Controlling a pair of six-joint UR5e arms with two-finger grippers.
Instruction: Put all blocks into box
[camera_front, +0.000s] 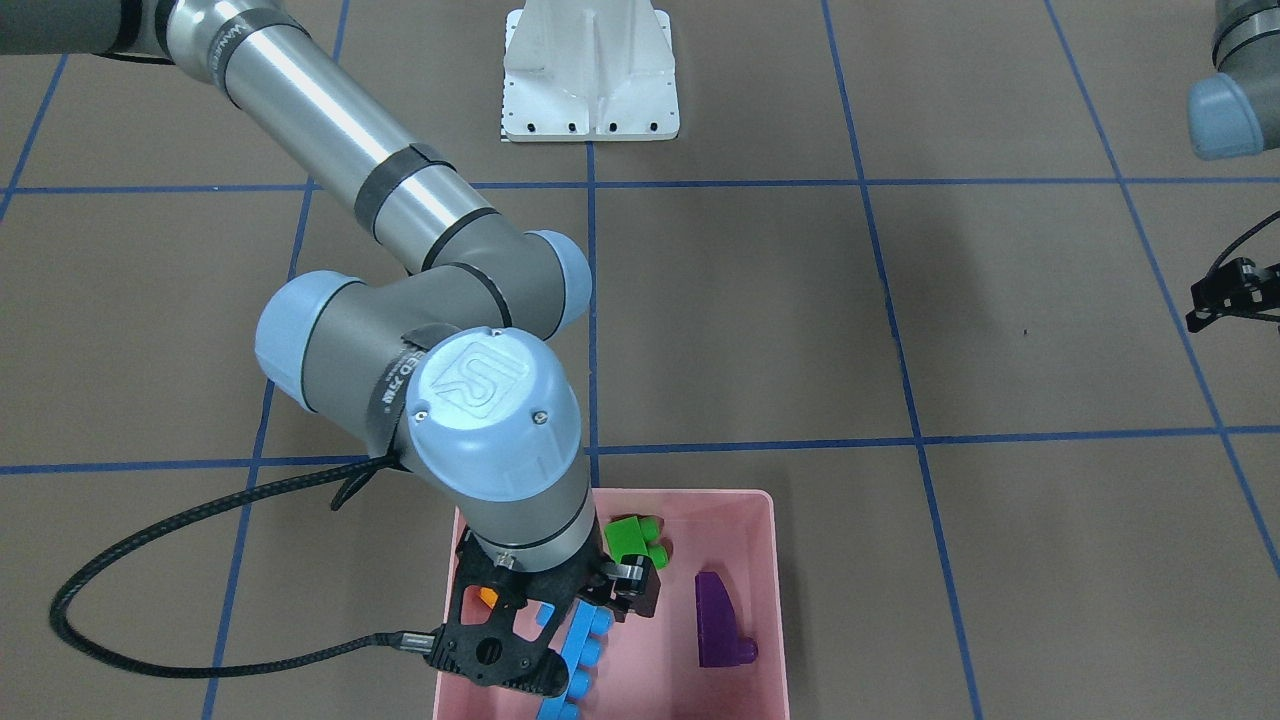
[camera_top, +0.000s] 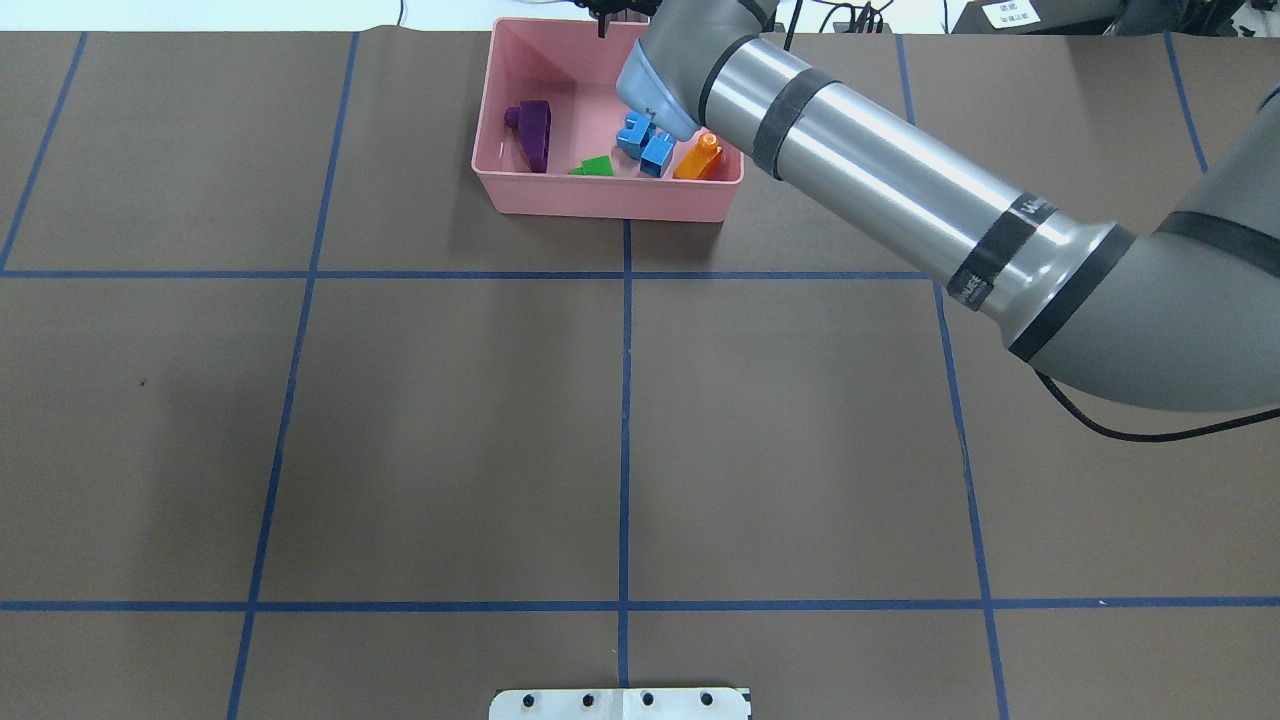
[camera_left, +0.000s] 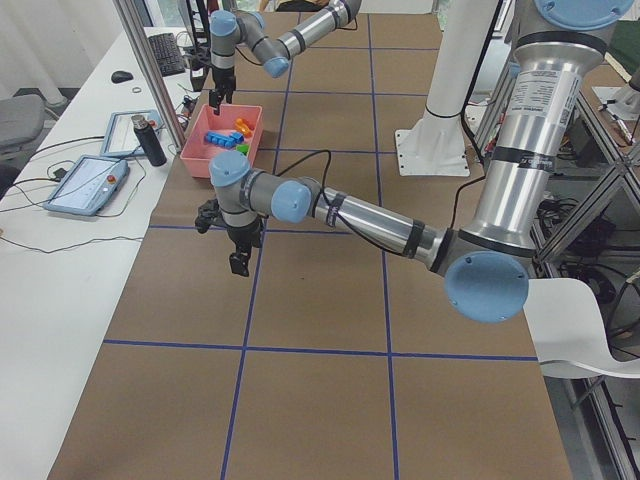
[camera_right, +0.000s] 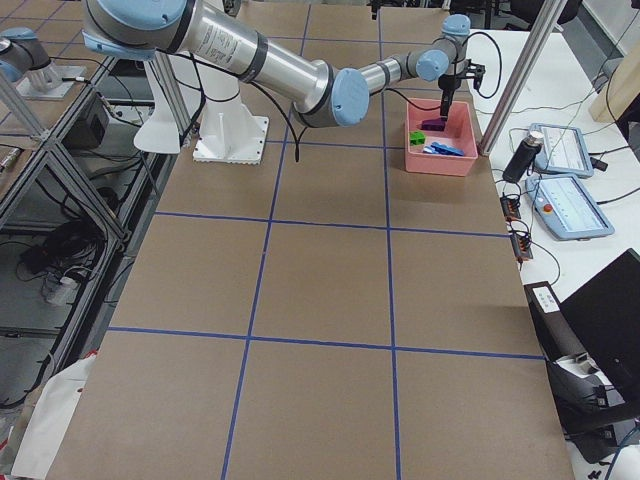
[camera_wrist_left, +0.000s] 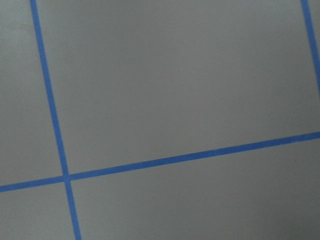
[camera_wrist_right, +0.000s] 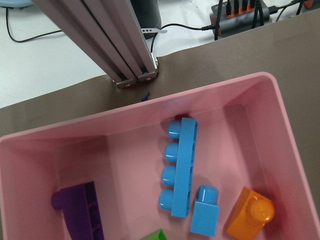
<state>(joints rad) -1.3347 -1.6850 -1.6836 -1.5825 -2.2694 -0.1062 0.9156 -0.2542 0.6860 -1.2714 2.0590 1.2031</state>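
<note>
All five blocks lie in the pink box (camera_wrist_right: 100, 131): the long blue brick (camera_wrist_right: 182, 167), the small blue brick (camera_wrist_right: 206, 212), the orange brick (camera_wrist_right: 251, 216), the purple wedge (camera_wrist_right: 80, 215) and the green brick (camera_wrist_right: 159, 235). My right gripper (camera_front: 600, 600) hangs over the box (camera_front: 740, 510), above the long blue brick (camera_front: 580, 650). It looks open and holds nothing. The green brick (camera_front: 635, 540) and the purple wedge (camera_front: 720, 620) lie beside it. My left gripper (camera_front: 1235, 292) hovers over bare table far from the box; it is open.
The white metal base (camera_front: 590, 75) stands at the robot's side of the table. Beyond the box's far wall are an aluminium post (camera_wrist_right: 100, 40) and cables. The right arm's forearm (camera_top: 900, 190) reaches across the table's far right part.
</note>
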